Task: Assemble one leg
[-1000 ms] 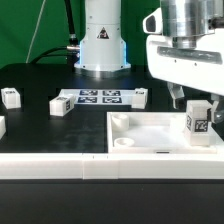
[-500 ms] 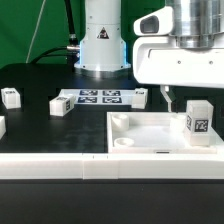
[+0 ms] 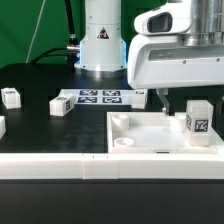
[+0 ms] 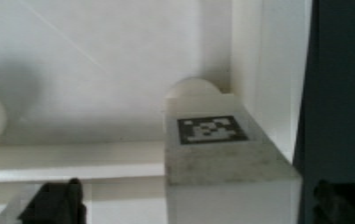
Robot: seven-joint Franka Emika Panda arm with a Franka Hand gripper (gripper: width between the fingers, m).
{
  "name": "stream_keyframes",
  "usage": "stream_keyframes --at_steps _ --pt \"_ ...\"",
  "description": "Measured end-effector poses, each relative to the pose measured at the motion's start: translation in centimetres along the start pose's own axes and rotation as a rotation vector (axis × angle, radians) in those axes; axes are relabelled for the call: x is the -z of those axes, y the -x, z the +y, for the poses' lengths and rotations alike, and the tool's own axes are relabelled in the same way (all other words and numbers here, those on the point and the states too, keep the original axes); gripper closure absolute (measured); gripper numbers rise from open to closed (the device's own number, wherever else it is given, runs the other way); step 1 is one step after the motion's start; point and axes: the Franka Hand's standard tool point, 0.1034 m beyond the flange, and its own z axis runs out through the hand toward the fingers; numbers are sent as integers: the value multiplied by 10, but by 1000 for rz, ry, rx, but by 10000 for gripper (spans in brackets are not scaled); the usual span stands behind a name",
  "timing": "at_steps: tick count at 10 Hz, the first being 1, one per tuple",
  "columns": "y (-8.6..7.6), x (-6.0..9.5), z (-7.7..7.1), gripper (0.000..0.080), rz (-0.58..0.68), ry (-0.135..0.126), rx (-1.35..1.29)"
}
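A white leg (image 3: 198, 118) with a black-and-white tag stands upright in the near corner of the white tabletop (image 3: 150, 132), at the exterior view's right. My gripper (image 3: 187, 97) hangs just above it, open and holding nothing. In the wrist view the same leg (image 4: 213, 140) lies between my two dark fingertips (image 4: 53, 202), with a gap on each side, so my gripper (image 4: 199, 204) does not touch it. Its tag faces the wrist camera. The tabletop's rim (image 4: 85, 160) runs beside the leg.
Four loose legs lie on the black table: two at far left (image 3: 11, 97), one (image 3: 58, 105) beside the marker board (image 3: 100, 97), one (image 3: 141, 95) at the board's right end. The robot base (image 3: 102, 45) stands behind. A white rail (image 3: 50, 166) runs along the front.
My gripper has turned in place. The leg stays standing on the tabletop, untouched.
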Motion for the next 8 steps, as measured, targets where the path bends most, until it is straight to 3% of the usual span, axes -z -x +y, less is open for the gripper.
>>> stream_keyframes --at_steps 1,3,4,5,7,8 --pt "0 0 0 150 0 0 17" --pt "0 0 0 408 0 0 14" --pt "0 0 0 408 0 0 7" --pt "0 0 0 508 0 0 -16" --pt "0 0 0 508 8 -5 -63" --pt "0 0 0 508 45 -22 -247"
